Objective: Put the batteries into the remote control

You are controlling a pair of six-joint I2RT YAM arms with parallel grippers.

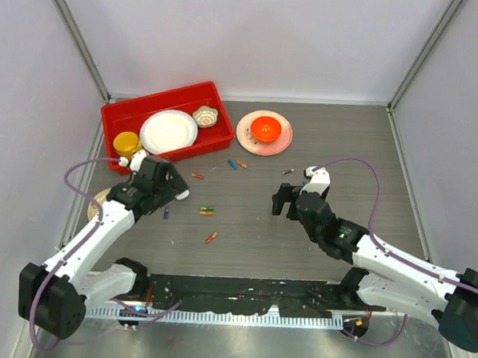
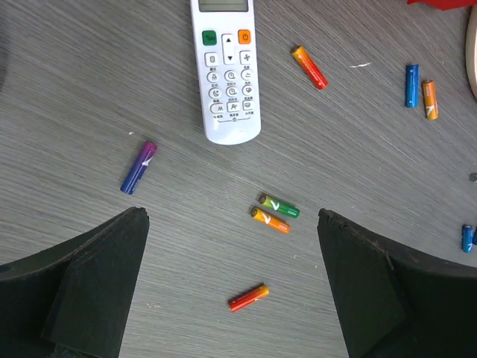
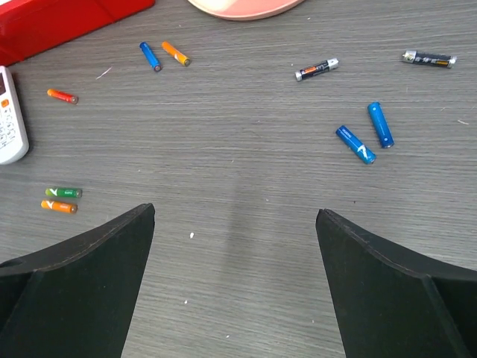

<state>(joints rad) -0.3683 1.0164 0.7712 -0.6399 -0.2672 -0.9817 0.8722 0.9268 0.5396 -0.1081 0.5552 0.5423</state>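
Your remote control [image 2: 223, 74] lies buttons-up on the desk [image 2: 67, 89]. The batteries [image 2: 279, 206] lie loose around it: a green and orange pair just off its rounded end, a purple-blue one beside it. Left pincer [image 2: 231, 216] and right pincer [image 3: 235, 211] hang released, grasping nothing.

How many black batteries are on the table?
2, both in the right wrist view: one black battery near the pink plate, a second black battery farther right. More may be hidden.

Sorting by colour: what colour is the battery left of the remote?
Battery: purple and blue, best in left wrist view.
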